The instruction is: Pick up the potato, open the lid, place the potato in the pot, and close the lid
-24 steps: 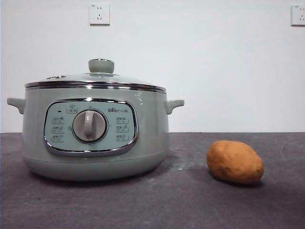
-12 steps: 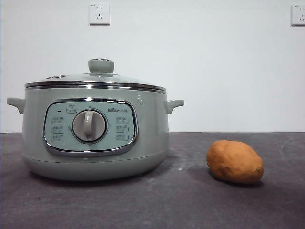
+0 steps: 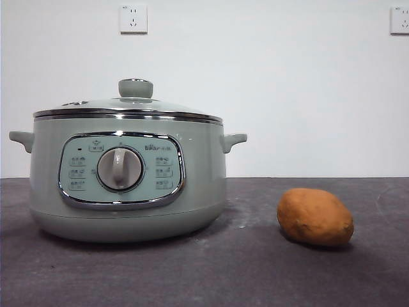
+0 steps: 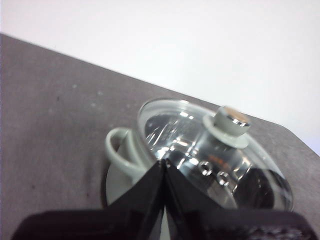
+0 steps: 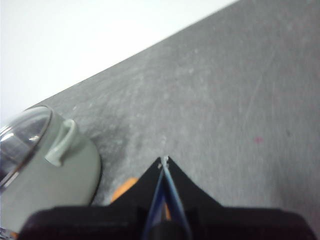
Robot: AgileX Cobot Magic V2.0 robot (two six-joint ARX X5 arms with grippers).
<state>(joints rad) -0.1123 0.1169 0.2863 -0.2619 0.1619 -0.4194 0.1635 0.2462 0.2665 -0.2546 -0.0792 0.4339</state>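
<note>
Dark grey table [image 3: 255,268] runs back to a plain white wall, where two white sockets [image 3: 133,18] sit high up, one above the pot and one at the far right edge. One pot [image 3: 128,185] stands on the left side of the table in the front view, its panel and single dial [image 3: 119,169] facing the camera, with two small side handles [image 3: 233,141]. One lid [image 3: 128,109] rests shut on the pot's rim, its one knob [image 3: 135,87] upright on top. One potato [image 3: 315,217] lies on the table to the pot's right, apart from it and touching nothing else.

Neither arm shows in the front view. Seen from the left wrist, the left gripper [image 4: 164,167] hangs above the pot beside the lid [image 4: 215,155], its two jaws pressed together and holding nothing. From the right wrist, the right gripper [image 5: 165,162] is also pressed together and empty, above the table, with a sliver of the potato [image 5: 125,189] just beside its jaws and the pot [image 5: 55,180] to one side.
</note>
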